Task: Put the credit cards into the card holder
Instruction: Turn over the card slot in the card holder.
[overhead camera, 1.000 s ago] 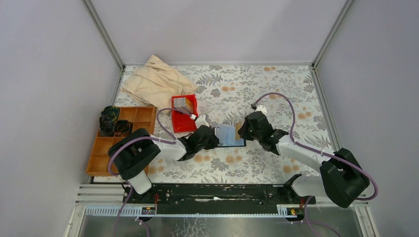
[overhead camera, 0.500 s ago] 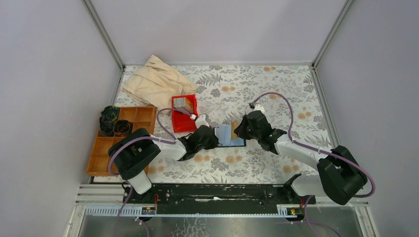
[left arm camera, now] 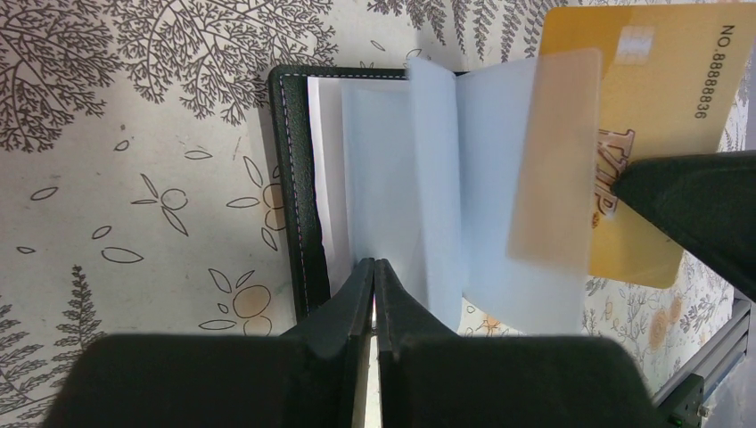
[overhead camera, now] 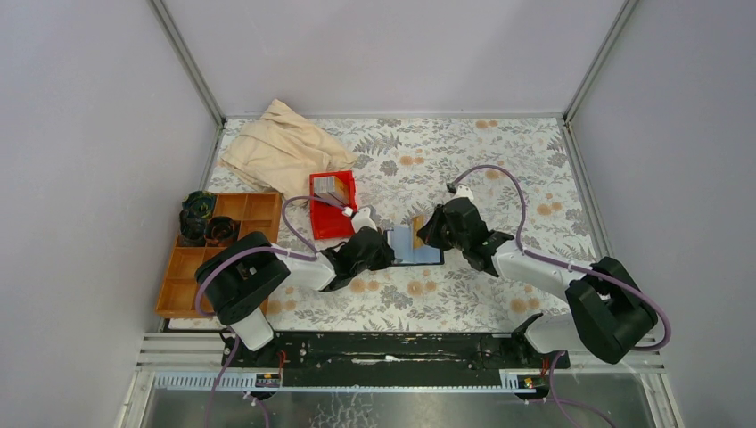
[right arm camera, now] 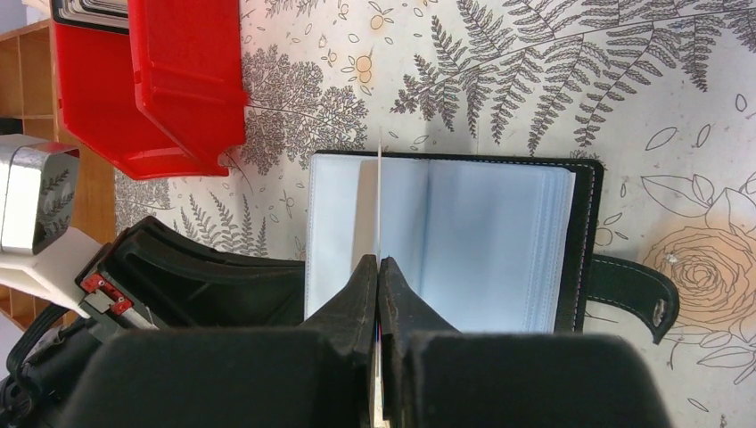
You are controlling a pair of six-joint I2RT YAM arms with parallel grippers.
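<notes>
Along the near edge of the bench [overhead camera: 499, 152]: a black rail [overhead camera: 392, 348] with both arm bases bolted on. Fern-and-flower print across the whole surface. Plain grey walls [overhead camera: 392, 53] on three sides, with metal posts in the far corners.

A little in from the near edge, about midway between left and right: the card holder [right arm camera: 481, 241], lying open and flat, black cover down, clear sleeves [left arm camera: 392, 178] fanned upward, clasp tab [right arm camera: 628, 290] sticking out on the side away from the left arm.

Left claw [left arm camera: 374, 267]: pressed shut at the holder's left edge, fingertips pinched on the sleeves there.

Right claw [right arm camera: 379, 263]: clamped tight on a tan card [left arm camera: 660, 98], held on edge over the open sleeves. Printed number and gold lettering legible on its face from the left wrist. One frosted leaf lying across part of that face; inside a pocket or merely behind the leaf, impossible to tell. From the right wrist, only a thin line of card above the fingertips.

Just beyond the left claw: a red bin [overhead camera: 330, 227] with a small grey-tan stack [overhead camera: 332, 189] inside, too small to make out.

Along the left edge: a brown tray [overhead camera: 192, 276], dark objects [overhead camera: 201, 218] in its far compartments, blurred.

In the far left corner: a crumpled beige cloth [overhead camera: 281, 147].
</notes>
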